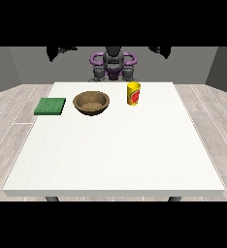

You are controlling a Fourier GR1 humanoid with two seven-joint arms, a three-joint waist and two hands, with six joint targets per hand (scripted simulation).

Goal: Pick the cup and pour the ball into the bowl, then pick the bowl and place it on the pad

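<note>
A yellow cup [133, 93] with a red label stands upright on the white table [115, 155], towards the robot's side and right of centre. I see no ball; the cup's inside is hidden. Left of the cup sits a brown bowl [91, 102], and it looks empty. A flat green pad [50, 106] lies near the table's left edge, beside the bowl. Both hands are raised far above the table. The hand at the view's left [61, 51] and the hand at the view's right [160, 50] show only as dark shapes cut by the top band, far from every object.
The robot's torso [113, 65] stands behind the far table edge. A wide stretch of white tabletop runs from the objects to the near edge. Grey plank floor surrounds the table.
</note>
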